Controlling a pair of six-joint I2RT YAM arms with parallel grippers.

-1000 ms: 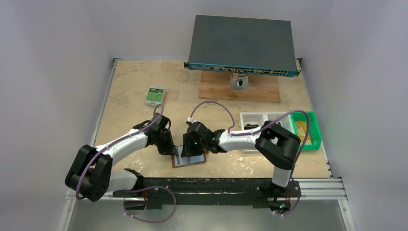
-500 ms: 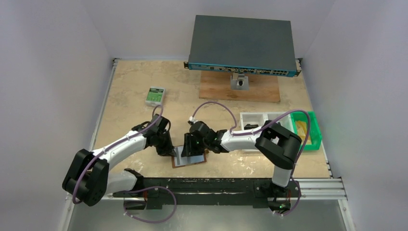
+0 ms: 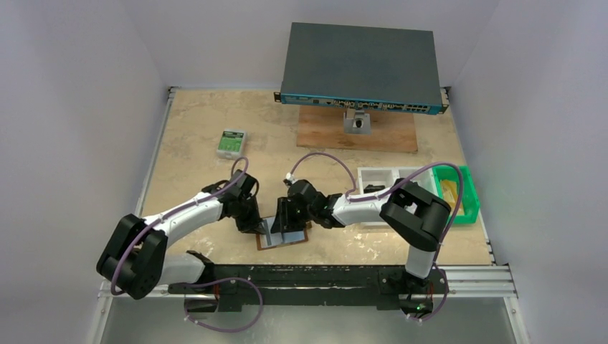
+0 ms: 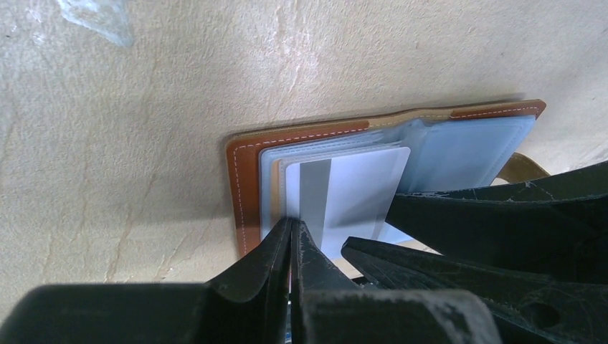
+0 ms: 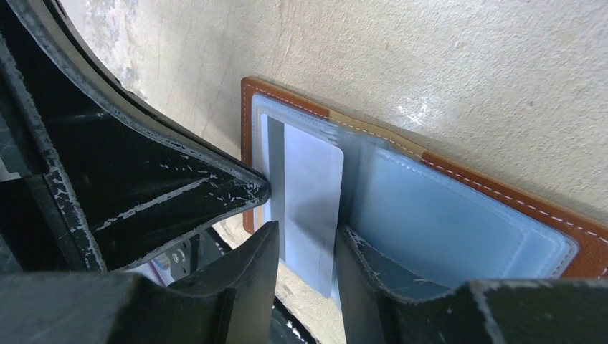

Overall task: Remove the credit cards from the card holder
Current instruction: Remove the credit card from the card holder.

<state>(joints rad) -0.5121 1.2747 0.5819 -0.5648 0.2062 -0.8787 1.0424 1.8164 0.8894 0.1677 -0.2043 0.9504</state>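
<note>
The brown leather card holder (image 3: 287, 239) lies open near the table's front edge, its grey-blue pockets facing up (image 4: 466, 147) (image 5: 444, 215). A pale credit card with a grey stripe (image 4: 351, 190) (image 5: 308, 186) sticks partway out of the left pocket. My left gripper (image 3: 259, 227) (image 4: 292, 223) is shut, its tips resting at the card's left corner on the pocket edge. My right gripper (image 3: 281, 228) (image 5: 305, 240) stands over the same card with its jaws apart, one finger on each side of the card's protruding end. Whether the fingers touch the card is not clear.
A small green-and-white box (image 3: 231, 142) lies at the left. A network switch (image 3: 361, 68) sits on a wooden board (image 3: 358, 132) at the back. A white tray (image 3: 378, 178) and a green bin (image 3: 462, 193) stand at the right. A clear plastic scrap (image 4: 97, 18) lies near the holder.
Both grippers stay at the card holder. The right wrist has shifted slightly and the left arm's elbow has swayed a little; the holder has not moved.
</note>
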